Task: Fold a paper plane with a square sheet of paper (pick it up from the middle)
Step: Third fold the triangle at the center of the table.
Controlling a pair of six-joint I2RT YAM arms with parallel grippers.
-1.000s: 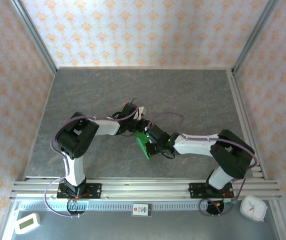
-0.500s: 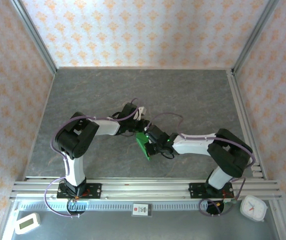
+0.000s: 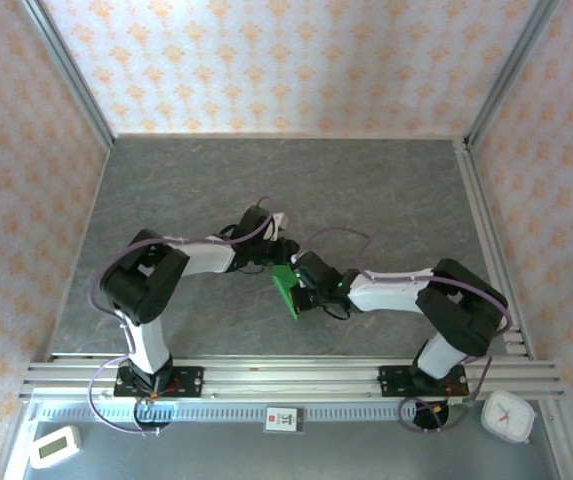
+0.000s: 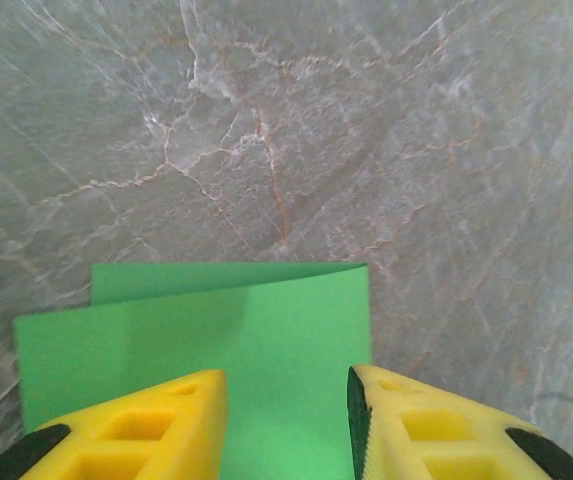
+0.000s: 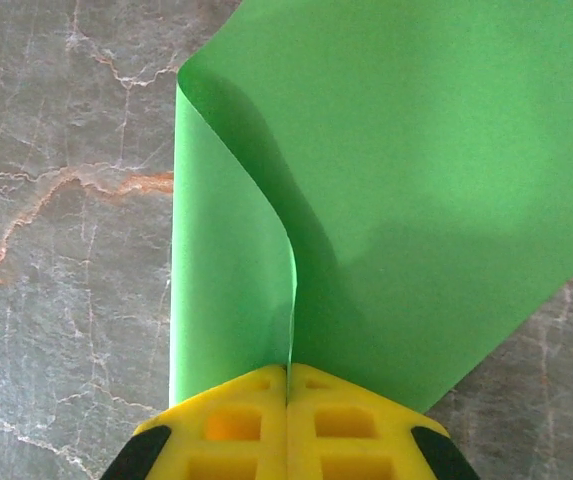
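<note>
On the grey table [image 3: 386,200], the right jaws pinched the square sheet of paper [image 5: 416,180]; the left jaws stood open above it.

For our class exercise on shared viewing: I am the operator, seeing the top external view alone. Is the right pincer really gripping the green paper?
Observer: Yes, the right pincer is shut on a curled-over edge of the square sheet of paper.
Operator: And the other one?
Observer: The left pincer stands open, fingers apart over the sheet.
Operator: Is the fold creased?
Observer: No, it bends over in a soft curve.
</note>
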